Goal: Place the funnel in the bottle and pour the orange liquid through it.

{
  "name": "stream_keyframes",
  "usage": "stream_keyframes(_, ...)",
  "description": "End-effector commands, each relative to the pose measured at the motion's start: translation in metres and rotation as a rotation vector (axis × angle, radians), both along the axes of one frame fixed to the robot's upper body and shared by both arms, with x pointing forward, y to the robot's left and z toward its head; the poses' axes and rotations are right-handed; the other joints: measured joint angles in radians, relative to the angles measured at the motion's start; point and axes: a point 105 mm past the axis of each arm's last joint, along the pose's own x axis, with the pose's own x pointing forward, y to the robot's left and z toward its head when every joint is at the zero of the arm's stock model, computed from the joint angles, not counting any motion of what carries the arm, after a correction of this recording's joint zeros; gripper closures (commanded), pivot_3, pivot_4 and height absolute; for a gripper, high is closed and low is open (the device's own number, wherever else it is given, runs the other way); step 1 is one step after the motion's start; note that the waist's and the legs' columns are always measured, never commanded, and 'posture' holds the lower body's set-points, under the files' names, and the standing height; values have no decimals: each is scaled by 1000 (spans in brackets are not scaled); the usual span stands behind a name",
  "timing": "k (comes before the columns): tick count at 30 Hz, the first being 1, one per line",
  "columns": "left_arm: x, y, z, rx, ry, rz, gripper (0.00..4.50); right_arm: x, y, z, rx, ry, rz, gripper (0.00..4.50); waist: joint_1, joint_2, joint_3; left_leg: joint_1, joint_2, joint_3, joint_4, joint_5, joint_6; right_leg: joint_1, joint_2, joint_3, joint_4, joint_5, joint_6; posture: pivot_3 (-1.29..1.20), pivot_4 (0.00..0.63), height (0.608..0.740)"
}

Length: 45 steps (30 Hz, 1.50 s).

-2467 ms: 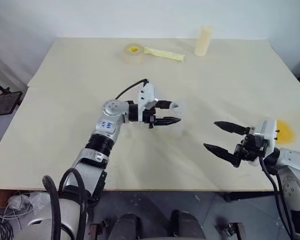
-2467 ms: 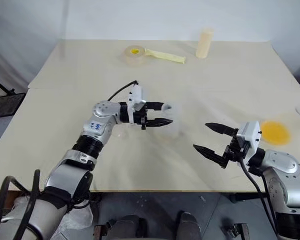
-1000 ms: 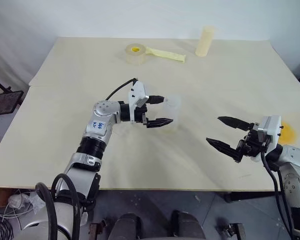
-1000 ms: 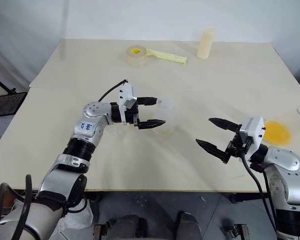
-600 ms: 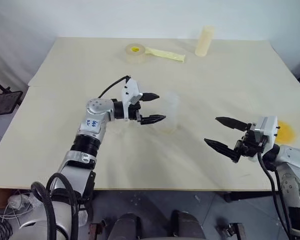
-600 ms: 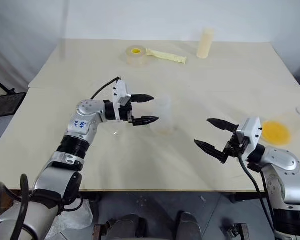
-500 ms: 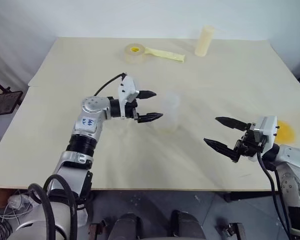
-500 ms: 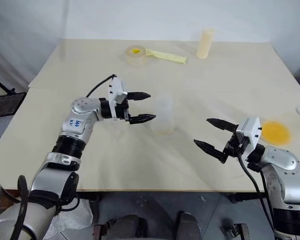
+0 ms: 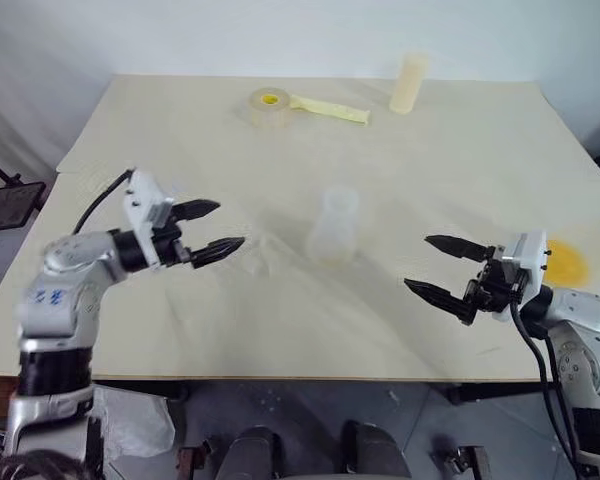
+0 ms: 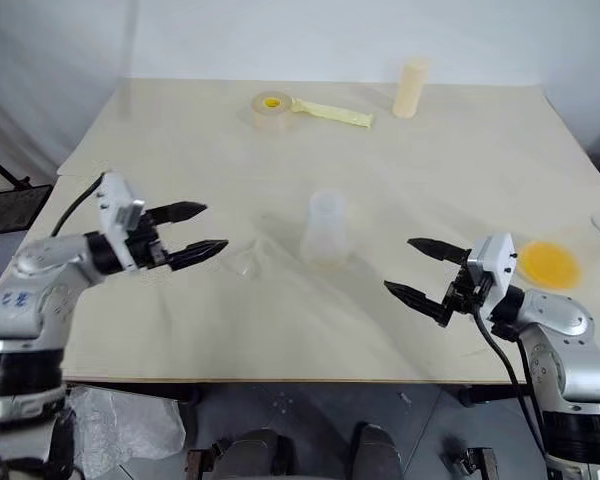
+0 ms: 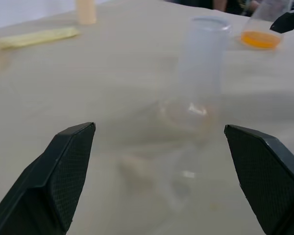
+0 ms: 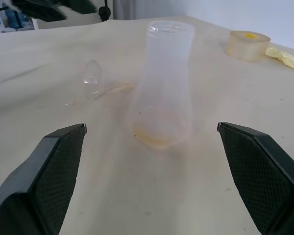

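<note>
I see the bottle standing upright near the middle of the table. It is clear and looks empty, with its open mouth on top. Nothing touches it.

The funnel lies on its side on the table, just to the left of the bottle. It is very clear and hard to see from above. In the right wrist view I can see its round mouth and a short spout lying flat.

The orange liquid is at the right edge of the table, a small round orange patch seen through clear plastic. It sits just behind my right arm. In the left wrist view it shows in the bottom of a clear cup.

My left pincer is off to the left of the bottle, well apart from it. Its two black fingers are spread wide and hold nothing. It points toward the right.

My right pincer is to the right of the bottle and a bit nearer to me. Its fingers are spread wide too, with nothing between them. It points left, toward the bottle.

At the far side of the table I see a tape roll with a yellow middle, a pale yellow strip beside it, and a cream cylinder standing up.
</note>
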Motion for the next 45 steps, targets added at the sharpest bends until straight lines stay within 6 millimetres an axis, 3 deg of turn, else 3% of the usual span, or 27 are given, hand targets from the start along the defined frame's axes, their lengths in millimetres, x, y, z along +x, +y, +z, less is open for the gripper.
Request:
stream_keyframes(1, -31, 25, 7, 20, -80, 102, 15, 1, 2, 6, -8, -8, 49, 0, -5, 0, 0, 0, 0, 0, 0, 0, 0, 0, 0, 0, -1, 0, 0, 0, 150, 740)
stream_keyframes(7, -62, 51, -16, 81, -3, 207, 15, 8, 6, 9, -8, -9, 88, 0, 0, 0, 0, 1, 1, 0, 0, -1, -1, 1, 0, 1, -1, 0, 0, 0, 150, 740)
stream_keyframes(11, -65, 51, -29, 129, 15, 201, 15, 3, 15, 8, -20, 12, 153, 0, 1, 0, 0, 1, 0, 0, 0, -1, -1, 1, 0, 1, -1, 0, 0, 0, 150, 740)
stream_keyframes(17, -33, 41, -36, 227, -73, 192, 15, -14, 32, -1, -79, 52, 265, 0, 0, 1, 0, 1, 0, 0, 0, -1, -1, 1, 0, 0, -1, 0, 0, 0, 150, 740)
stream_keyframes(25, 10, 19, -29, 280, -191, 118, 15, -31, 49, -6, -138, 58, 305, 0, -2, 0, 0, 2, -4, 2, 0, -1, -1, 0, 1, 0, 0, 0, 0, 0, 150, 740)
stream_keyframes(29, 20, 11, -33, 311, -203, 56, 15, -31, 48, -9, -146, 70, 265, 0, -2, 0, 0, 1, -4, 3, -1, -1, -1, 0, 1, 0, 0, 0, 0, 0, 150, 740)
stream_keyframes(32, 33, -6, -41, 342, -197, -18, 15, -34, 52, -13, -140, 62, 225, 0, 4, 0, 0, 1, -5, 3, 0, -1, -1, 0, 1, -1, 0, 0, 0, 0, 150, 740)
stream_keyframes(42, 58, -23, -47, 362, -202, -86, 15, -42, 60, -5, -17, 42, 199, 0, -1, 0, 0, 1, -5, 4, 0, -1, -1, 0, 1, -2, 0, 0, 0, 0, 150, 740)
stream_keyframes(45, 63, -28, -47, 364, -207, -100, 645, -46, 59, -6, 6, 39, 205, 0, 2, 0, 0, 1, -5, 4, 0, -1, -1, 0, 1, -2, 0, 0, 0, 0, 150, 740)
